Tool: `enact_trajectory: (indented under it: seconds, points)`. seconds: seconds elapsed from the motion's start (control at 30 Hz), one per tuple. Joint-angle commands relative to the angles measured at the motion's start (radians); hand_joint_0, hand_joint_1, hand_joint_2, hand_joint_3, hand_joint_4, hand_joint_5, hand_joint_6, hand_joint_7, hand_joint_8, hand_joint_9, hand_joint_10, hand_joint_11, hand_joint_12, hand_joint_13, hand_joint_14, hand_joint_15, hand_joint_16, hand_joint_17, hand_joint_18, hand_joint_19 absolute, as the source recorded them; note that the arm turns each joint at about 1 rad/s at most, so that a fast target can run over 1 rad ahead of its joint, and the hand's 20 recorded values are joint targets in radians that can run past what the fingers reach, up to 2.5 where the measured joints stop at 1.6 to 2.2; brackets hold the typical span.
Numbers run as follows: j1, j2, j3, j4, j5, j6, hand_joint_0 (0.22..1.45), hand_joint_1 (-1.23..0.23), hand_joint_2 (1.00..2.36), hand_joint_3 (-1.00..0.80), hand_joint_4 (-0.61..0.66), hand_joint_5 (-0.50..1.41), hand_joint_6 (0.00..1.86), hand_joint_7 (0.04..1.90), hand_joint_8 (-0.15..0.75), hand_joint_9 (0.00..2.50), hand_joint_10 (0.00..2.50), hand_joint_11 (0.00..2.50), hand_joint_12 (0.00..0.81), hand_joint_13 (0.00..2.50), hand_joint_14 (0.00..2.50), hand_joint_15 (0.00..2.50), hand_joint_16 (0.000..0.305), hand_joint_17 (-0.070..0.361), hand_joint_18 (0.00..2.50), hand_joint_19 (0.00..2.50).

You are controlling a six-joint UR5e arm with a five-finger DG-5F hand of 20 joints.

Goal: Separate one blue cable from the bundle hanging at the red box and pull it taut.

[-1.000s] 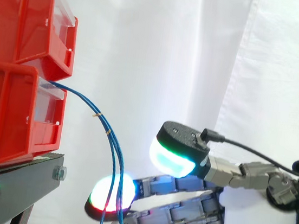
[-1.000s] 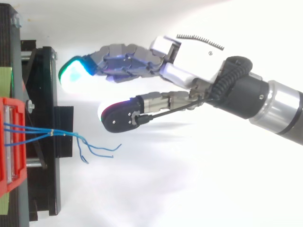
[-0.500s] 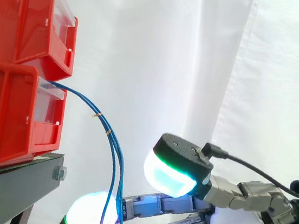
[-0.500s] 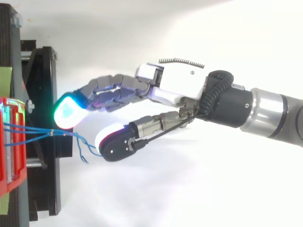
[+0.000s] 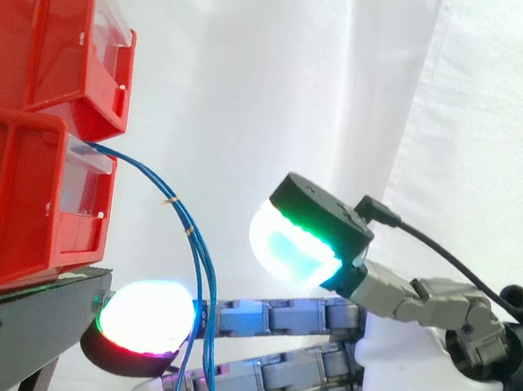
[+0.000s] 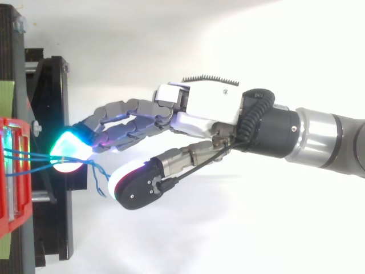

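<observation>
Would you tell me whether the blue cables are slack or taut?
Slack: the blue cables arc down from the red box and hang loose, ends free, beside the open robot hand.

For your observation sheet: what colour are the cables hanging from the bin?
The cables are blue, clearest in the side view.

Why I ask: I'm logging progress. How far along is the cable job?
Done: the hand is at the blue cables hanging from the red box. In hand: fingers beside them, nothing pinched. Left: single one out, grip it, pull taut; all hang slack.
</observation>
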Motion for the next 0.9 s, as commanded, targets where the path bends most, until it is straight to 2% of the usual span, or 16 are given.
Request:
enact_trajectory:
  seconds: [0.0,0.5,0.63,0.7,0.87]
  points:
    - [0.000,0.000,0.006,0.003,0.000,0.002,0.58,-0.63,1.00,-0.49,0.27,-0.22,0.50,0.69,0.323,0.57,0.00,0.04,0.359,0.59,0.00,0.14,0.041,0.093,0.54,0.22]
    - [0.004,0.000,0.010,0.003,0.000,-0.001,0.61,-0.63,1.00,-0.47,0.29,-0.19,0.50,0.75,0.325,0.63,0.00,0.10,0.361,0.68,0.01,0.19,0.039,0.088,0.59,0.24]
    - [0.006,0.000,0.027,-0.002,-0.005,-0.001,0.61,-0.63,1.00,-0.46,0.31,-0.18,0.50,0.77,0.326,0.65,0.00,0.10,0.359,0.68,0.01,0.20,0.039,0.088,0.60,0.25]
    - [0.006,0.000,0.056,-0.008,-0.020,0.002,0.61,-0.63,1.00,-0.46,0.31,-0.18,0.50,0.78,0.328,0.66,0.00,0.11,0.360,0.69,0.01,0.20,0.039,0.087,0.60,0.25]
    - [0.001,0.000,0.067,-0.025,-0.045,0.005,0.62,-0.63,1.00,-0.45,0.32,-0.17,0.50,0.80,0.331,0.69,0.00,0.13,0.359,0.71,0.01,0.21,0.038,0.086,0.61,0.25]
